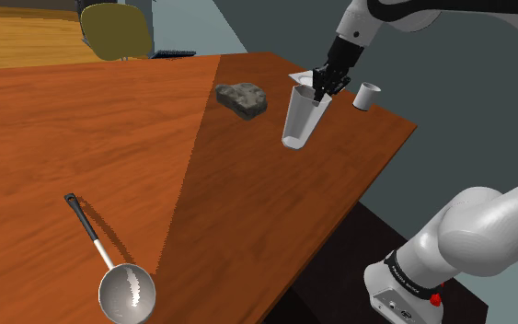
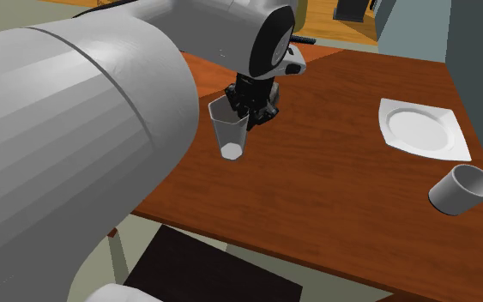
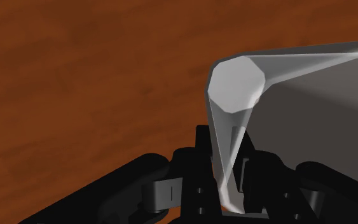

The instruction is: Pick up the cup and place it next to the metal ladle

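The cup is a tall, translucent grey tumbler near the table's far right edge in the shoulder view, leaning slightly with its base down at the tabletop. My black gripper comes in from above and is shut on the cup's rim wall. The second exterior view has the cup under the gripper. In the wrist view the cup's wall runs down between the closed fingers of the gripper. The metal ladle lies at the table's near left, black handle pointing away.
A grey rock sits just left of the cup. A white square plate and a small white mug lie beyond it near the table edge. An olive chair stands behind the table.
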